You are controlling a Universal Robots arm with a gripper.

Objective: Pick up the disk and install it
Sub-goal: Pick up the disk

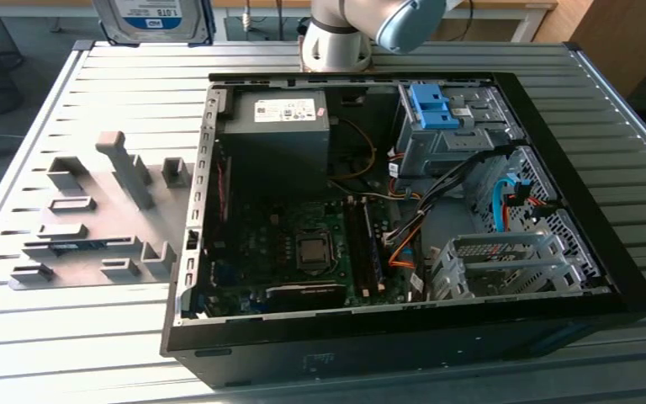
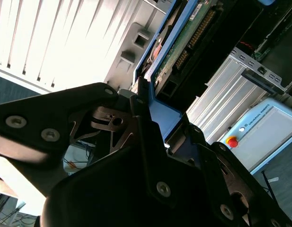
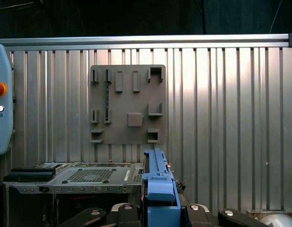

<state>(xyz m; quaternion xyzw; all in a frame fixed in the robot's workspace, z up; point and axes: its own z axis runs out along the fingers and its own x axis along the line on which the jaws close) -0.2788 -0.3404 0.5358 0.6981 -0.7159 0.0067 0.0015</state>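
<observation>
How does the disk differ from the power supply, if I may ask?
The disk is silver with a large white-and-blue label; the power supply is dark grey with a small white one. The disk is gripped in the claw outside the case; the power supply sits inside. Both are rectangular.

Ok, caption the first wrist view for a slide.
Gripper holding the disk edge-on; computer case and grey fixture plate on the table.

The arm (image 1: 352,34) stands at the far side, its tool (image 2: 162,111) lifted clear to the exterior view's far left, jaws clamped on the disk (image 2: 183,42) edges.
</observation>
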